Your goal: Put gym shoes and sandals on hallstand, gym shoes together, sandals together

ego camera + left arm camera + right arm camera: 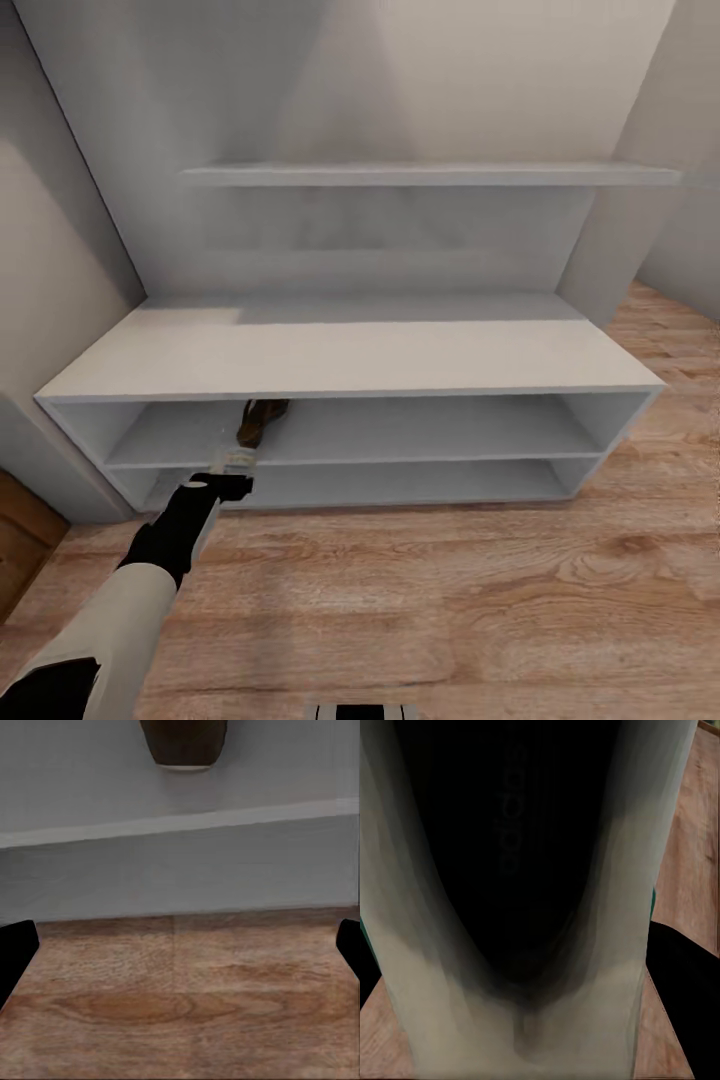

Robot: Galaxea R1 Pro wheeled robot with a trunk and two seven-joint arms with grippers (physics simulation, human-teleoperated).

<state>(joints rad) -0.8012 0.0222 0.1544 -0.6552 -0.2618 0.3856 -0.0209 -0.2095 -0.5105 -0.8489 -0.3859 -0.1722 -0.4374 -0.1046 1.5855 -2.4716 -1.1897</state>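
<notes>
on the hallstand (400,350) shelf lies a flat brown sandal (260,420); left gripper (180,945) spread wide, empty.

The left arm (150,580) has a pale cream-white forearm shell that gives way to a glossy black wrist section, ending in a small light-coloured gripper (238,458) mount. Black shows again near the shoulder. In the left wrist view, two black fingertips (16,952) flank the frame, their detail too dark to read.

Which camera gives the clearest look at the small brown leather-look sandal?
The head view: the small brown leather-look sandal lies on the pale grey-white shoe rack, upper shelf level. The left wrist view catches just its end.
</notes>
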